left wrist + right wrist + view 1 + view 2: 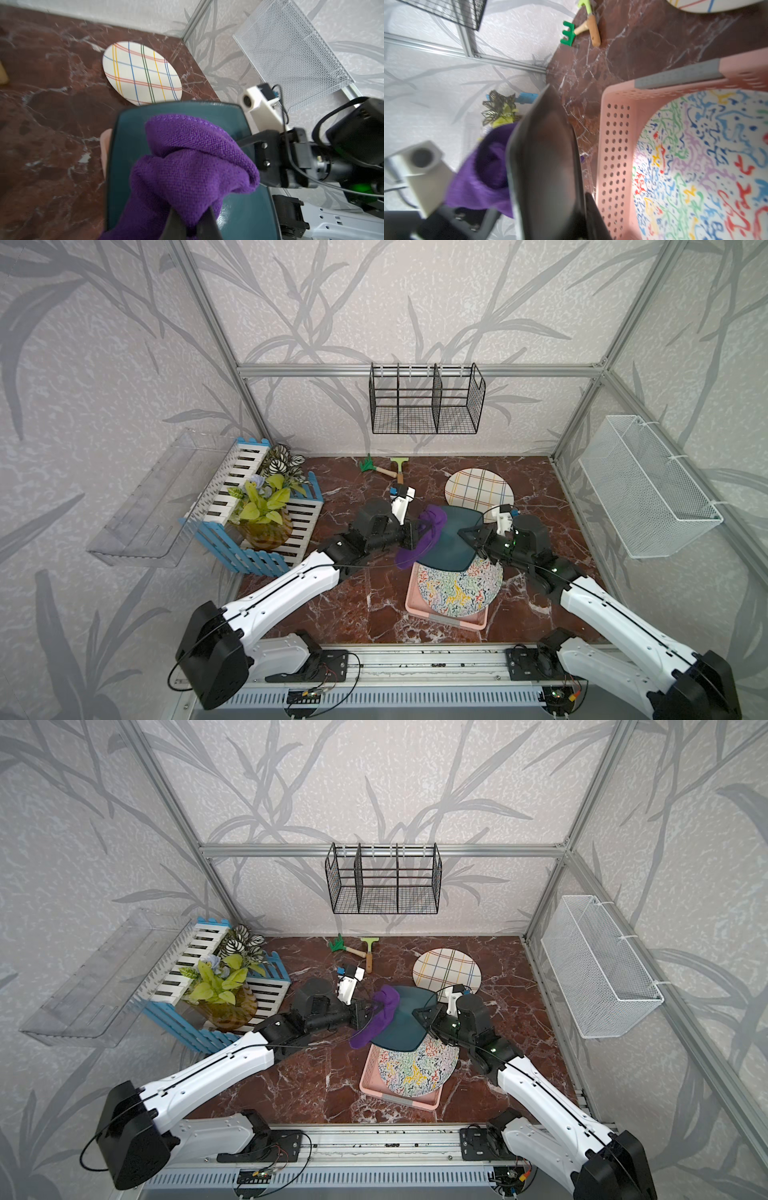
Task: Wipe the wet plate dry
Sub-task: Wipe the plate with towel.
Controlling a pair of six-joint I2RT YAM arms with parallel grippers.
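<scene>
One squiggle-patterned plate (457,591) fills the pink tray (614,145); only the right wrist view shows its perforations. Left gripper (189,219) pinches purple cloth (187,166), right gripper (467,536) the teal plate (451,549).

Dark teal rounded-square plate (451,547), held aloft, glossy, bunched purple cloth (430,526) against its upper face

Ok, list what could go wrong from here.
1. The right gripper pinches the teal plate by one edge; wiping pressure could tilt or slip it onto the patterned plate in the pink basket below.
2. The purple cloth is bunched in the left gripper, so it may miss wet patches.
</scene>
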